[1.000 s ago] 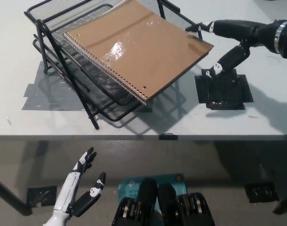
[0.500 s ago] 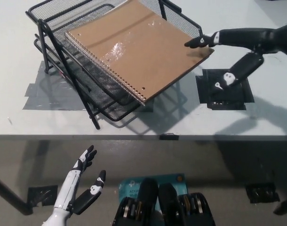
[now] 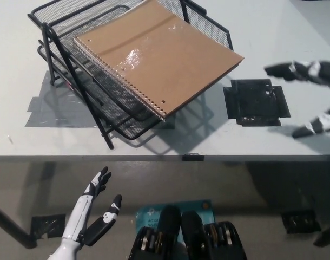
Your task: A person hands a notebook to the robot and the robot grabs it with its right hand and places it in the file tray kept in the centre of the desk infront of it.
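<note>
Notebook (image 3: pixel 159 54): brown cover with a wire spiral along its lower-left edge, lying tilted across the top of the file tray; its right corner sticks out past the tray's rim over the surface.
File tray (image 3: pixel 73 65): black wire mesh, tiered, standing on the pale surface toward the upper left; the notebook rests on its top level, not flat inside it.
Right hand (image 3: pixel 311 97): black, at the far right edge, fingers spread apart and grasping nothing; it is blurred.
Notebook against the right hand: apart, no contact; the notebook's protruding corner points toward the hand, with the black tape patch lying below the gap between them.
Left hand (image 3: pixel 94 211): white, at the lower left below the surface's front edge, fingers loose and apart, holding nothing.
Surface (image 3: pixel 170 141): light grey, carrying the tray and the tape marks.
Black tape patch (image 3: pixel 257 103): a dark square stuck to the surface just right of the tray.
Grey tape (image 3: pixel 57 105): a strip on the surface under the tray's left side.
</note>
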Tool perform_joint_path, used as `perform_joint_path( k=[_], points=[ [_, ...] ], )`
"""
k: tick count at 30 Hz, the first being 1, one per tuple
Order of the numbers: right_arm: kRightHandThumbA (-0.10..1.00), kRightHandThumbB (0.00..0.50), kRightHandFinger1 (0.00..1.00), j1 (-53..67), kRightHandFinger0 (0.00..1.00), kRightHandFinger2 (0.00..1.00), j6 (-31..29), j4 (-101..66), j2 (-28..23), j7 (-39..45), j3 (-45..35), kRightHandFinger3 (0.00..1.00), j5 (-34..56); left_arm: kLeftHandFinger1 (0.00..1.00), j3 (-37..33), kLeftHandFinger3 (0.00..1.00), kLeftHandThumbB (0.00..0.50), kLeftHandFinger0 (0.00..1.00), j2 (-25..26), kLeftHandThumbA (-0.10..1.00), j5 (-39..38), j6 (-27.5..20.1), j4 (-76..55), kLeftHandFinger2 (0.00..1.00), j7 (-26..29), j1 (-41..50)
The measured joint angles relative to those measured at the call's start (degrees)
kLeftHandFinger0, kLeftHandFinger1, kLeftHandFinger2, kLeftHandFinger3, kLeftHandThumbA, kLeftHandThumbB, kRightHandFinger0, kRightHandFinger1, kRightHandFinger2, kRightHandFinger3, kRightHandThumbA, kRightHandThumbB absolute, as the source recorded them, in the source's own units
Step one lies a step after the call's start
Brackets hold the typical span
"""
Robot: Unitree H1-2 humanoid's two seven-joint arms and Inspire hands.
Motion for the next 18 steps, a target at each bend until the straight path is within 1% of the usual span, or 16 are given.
perform_joint_path(
  k=[1,2,3,4,7,10,11,13,15,16,17,18],
  points=[
    [1.0,0.5,1.0,2.0,1.0,1.0,-0.1,-1.0,0.3,-0.2,-1.4,1.0,0.2,1.0,0.0,1.0,0.377,1.0,0.0,0.65,0.0,0.0,0.0,1.0,0.0,0.0],
    [1.0,0.456,1.0,2.0,1.0,1.0,-0.1,-1.0,0.3,-0.2,-1.4,1.0,0.2,1.0,0.0,1.0,0.367,1.0,0.0,0.65,0.0,0.0,0.0,1.0,0.0,0.0],
    [1.0,0.498,1.0,7.1,1.0,1.0,-0.7,-3.7,1.4,-0.8,-4.6,1.0,0.4,1.0,0.0,1.0,0.36,1.0,0.0,0.66,0.0,0.0,0.1,1.0,0.0,0.0],
    [1.0,0.5,1.0,12.9,1.0,1.0,-1.6,-6.9,3.2,-1.7,-7.5,1.0,0.5,1.0,0.0,1.0,0.359,1.0,0.0,0.67,0.0,0.0,0.1,1.0,0.0,0.1],
    [1.0,0.5,1.0,20.7,1.0,1.0,-2.6,-11.7,7.0,-3.1,-10.0,1.0,0.8,1.0,0.0,1.0,0.34,1.0,0.0,0.68,0.0,0.0,0.0,1.0,0.0,0.2],
    [1.0,0.469,1.0,30.1,1.0,1.0,-4.3,-18.1,14.3,-5.3,-12.2,1.0,2.5,1.0,-0.1,1.0,0.333,1.0,0.0,0.68,-0.1,0.0,-0.1,1.0,0.0,0.3],
    [1.0,0.465,1.0,33.0,1.0,1.0,-4.7,-19.4,17.6,-5.9,-12.3,1.0,3.1,1.0,-0.1,1.0,0.334,1.0,0.0,0.68,-0.1,0.0,-0.2,1.0,0.0,0.4],
    [1.0,0.464,1.0,39.0,1.0,1.0,-5.6,-20.5,25.8,-7.5,-12.2,1.0,3.9,1.0,-0.3,1.0,0.338,1.0,0.0,0.69,-0.1,0.0,-0.4,1.0,0.0,0.7],
    [1.0,0.416,1.0,41.4,1.0,1.0,-5.9,-20.3,30.1,-8.3,-12.0,1.0,4.0,1.0,-0.4,1.0,0.343,1.0,0.0,0.72,-0.1,0.0,-0.5,1.0,0.0,1.1],
    [1.0,0.399,1.0,43.4,1.0,1.0,-6.4,-19.6,35.0,-9.6,-12.1,1.0,4.0,1.0,-0.5,1.0,0.338,1.0,0.0,0.73,-0.2,-0.1,-0.7,1.0,0.0,1.5],
    [1.0,0.383,1.0,44.6,1.0,1.0,-6.8,-18.7,38.3,-10.6,-12.1,1.0,3.9,1.0,-0.7,1.0,0.337,1.0,0.0,0.73,-0.2,-0.1,-1.0,1.0,0.0,1.8],
    [1.0,0.363,1.0,45.1,1.0,1.0,-7.0,-18.2,39.9,-10.9,-12.1,1.0,3.9,1.0,-0.7,1.0,0.335,1.0,0.0,0.74,-0.2,-0.1,-1.3,1.0,0.0,1.9]
  ],
)
